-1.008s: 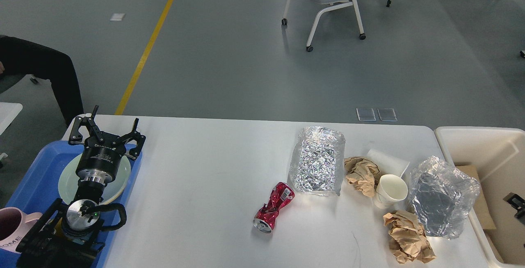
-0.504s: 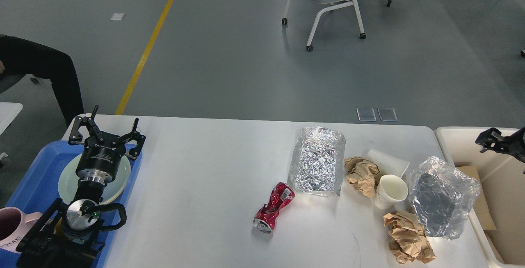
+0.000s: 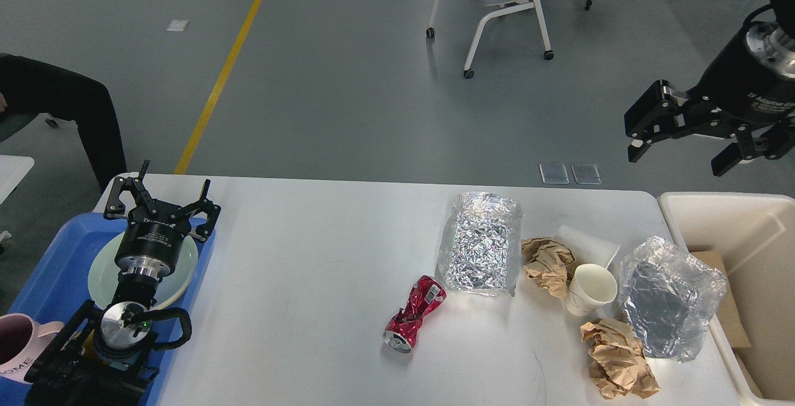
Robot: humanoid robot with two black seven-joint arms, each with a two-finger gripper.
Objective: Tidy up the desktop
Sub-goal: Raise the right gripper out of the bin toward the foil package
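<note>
Head view, right end effector (image 3: 678, 150) spread wide (apparently empty), above desktop (image 3: 310, 269)

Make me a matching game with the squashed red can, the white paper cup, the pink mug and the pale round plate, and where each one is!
Things:
1. crushed red metal can
2. white paper cup
3. pink ceramic mug
4. pale green round plate

Places:
A. on the blue plastic tray, under the left gripper
B. at the tray's near left corner
C. alone near the middle of the white desktop
D. between two crumpled brown paper balls

Pairs: 1-C, 2-D, 3-B, 4-A
</note>
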